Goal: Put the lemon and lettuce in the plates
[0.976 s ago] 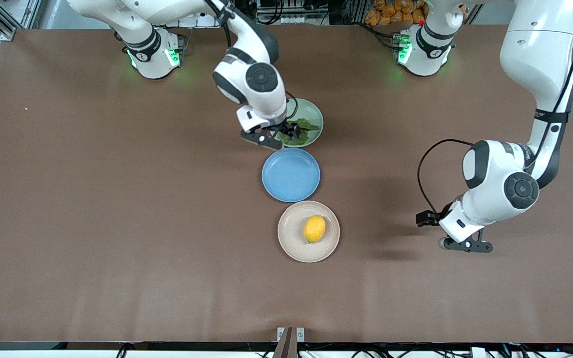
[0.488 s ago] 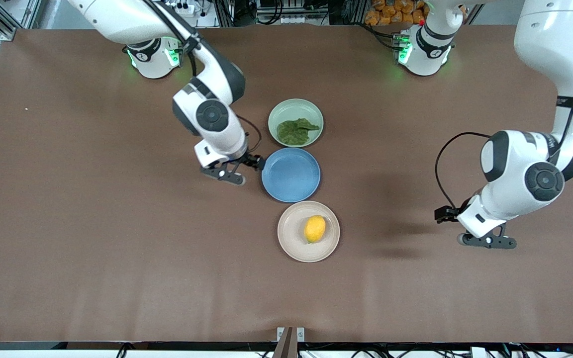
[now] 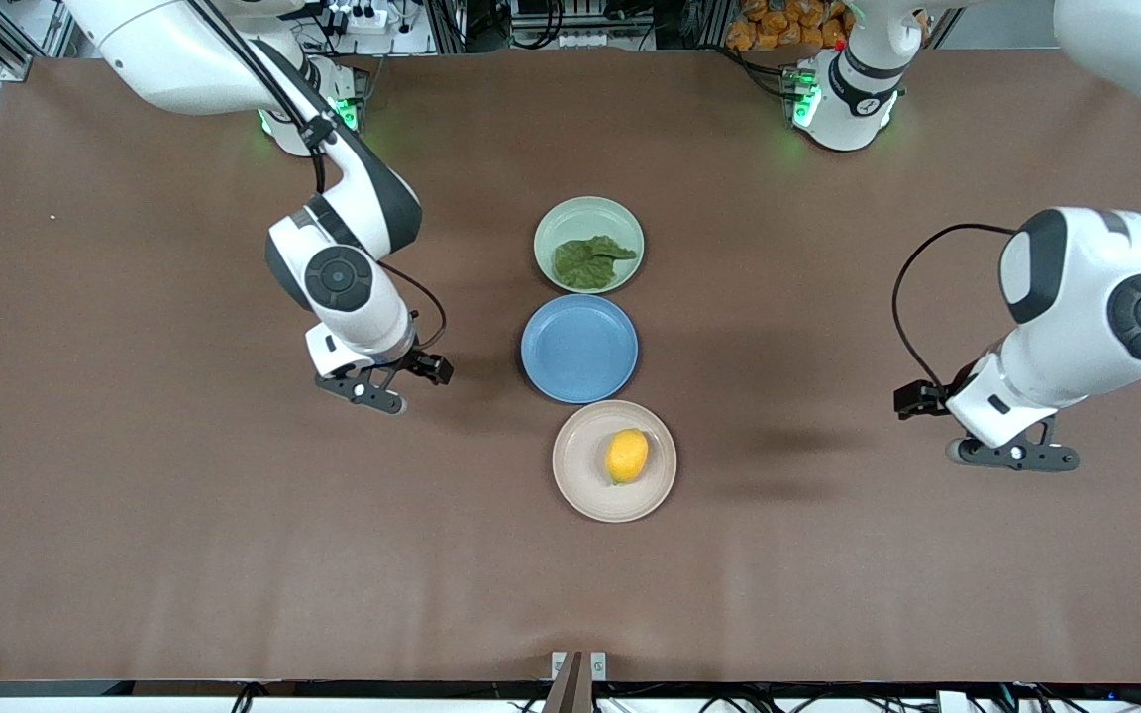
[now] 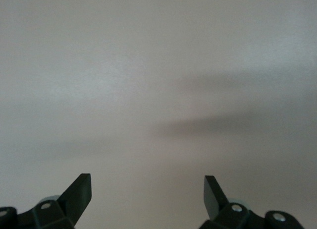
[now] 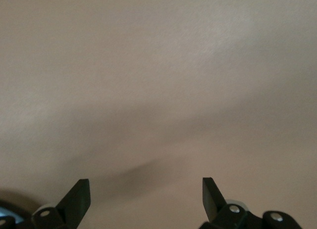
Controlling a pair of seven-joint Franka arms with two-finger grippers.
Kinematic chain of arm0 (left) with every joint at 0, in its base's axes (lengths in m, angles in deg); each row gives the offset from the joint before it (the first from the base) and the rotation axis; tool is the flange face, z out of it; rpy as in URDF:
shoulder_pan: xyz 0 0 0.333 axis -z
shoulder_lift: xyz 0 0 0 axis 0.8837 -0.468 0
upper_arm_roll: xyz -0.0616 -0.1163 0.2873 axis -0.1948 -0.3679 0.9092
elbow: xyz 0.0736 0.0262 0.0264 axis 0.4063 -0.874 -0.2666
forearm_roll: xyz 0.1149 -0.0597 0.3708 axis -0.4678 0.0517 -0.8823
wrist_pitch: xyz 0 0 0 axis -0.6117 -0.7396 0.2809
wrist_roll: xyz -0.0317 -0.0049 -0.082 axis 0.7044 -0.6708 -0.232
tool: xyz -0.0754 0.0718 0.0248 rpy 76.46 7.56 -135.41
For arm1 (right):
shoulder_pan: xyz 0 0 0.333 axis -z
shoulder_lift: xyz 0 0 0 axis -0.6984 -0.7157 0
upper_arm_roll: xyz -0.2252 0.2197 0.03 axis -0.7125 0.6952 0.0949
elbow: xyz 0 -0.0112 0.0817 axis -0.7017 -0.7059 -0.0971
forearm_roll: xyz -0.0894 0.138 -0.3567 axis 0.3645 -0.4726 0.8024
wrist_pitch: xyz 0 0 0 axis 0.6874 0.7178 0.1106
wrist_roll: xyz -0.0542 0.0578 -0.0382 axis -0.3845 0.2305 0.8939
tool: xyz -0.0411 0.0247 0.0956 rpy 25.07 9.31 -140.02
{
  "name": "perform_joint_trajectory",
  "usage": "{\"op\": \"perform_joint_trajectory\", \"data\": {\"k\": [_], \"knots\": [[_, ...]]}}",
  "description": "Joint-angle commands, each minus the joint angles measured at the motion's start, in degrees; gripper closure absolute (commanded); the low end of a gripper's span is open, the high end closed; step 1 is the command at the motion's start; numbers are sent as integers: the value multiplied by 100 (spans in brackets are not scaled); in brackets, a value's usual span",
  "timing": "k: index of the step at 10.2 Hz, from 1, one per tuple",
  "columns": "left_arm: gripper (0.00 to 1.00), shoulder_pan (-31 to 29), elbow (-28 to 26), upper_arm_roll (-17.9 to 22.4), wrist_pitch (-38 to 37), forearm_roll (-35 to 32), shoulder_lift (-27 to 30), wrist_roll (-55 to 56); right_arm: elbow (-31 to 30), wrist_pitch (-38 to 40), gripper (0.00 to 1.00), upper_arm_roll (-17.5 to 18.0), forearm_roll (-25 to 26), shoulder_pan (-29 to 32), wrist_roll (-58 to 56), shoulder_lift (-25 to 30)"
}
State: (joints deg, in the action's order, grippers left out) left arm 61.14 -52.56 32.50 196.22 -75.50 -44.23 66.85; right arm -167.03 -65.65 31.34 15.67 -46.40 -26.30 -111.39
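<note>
The right pincer (image 3: 379, 387), spread and empty, hangs over bare table (image 3: 184, 495); so does the left pincer (image 3: 1011, 451). Between them, the lettuce (image 3: 590, 261) lies in the green plate (image 3: 556, 223), the lemon (image 3: 627, 456) in the beige plate (image 3: 575, 490).

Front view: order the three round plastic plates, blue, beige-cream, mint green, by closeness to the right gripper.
From the open right gripper, over bare table:
1. Round blue plastic plate, middle of the row.
2. Beige-cream plate, holding the lemon.
3. Mint green plate, holding the lettuce.
</note>
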Motion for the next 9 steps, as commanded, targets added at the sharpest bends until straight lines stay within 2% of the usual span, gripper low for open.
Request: {"op": "perform_joint_trajectory", "data": {"k": [1, 2, 5, 7, 9], "knots": [[0, 17, -5, 63, -402, 212, 414, -44, -62, 29, 0, 106, 130, 122, -110, 91], [0, 26, 21, 63, -586, 335, 537, -44, -54, 30, 0, 115, 130, 279, -416, 100], [0, 26, 565, 63, -1376, 635, 670, -44, -36, 30, 0, 106, 130, 544, -901, 108], [0, 35, 663, 63, -1598, 644, 845, -44, -62, 21, 0, 98, 121, 702, -1139, 152], [0, 43, 672, 72, -1642, 697, 977, -44, -150, -14, 0, -304, 121, 642, -1471, 301]]}}
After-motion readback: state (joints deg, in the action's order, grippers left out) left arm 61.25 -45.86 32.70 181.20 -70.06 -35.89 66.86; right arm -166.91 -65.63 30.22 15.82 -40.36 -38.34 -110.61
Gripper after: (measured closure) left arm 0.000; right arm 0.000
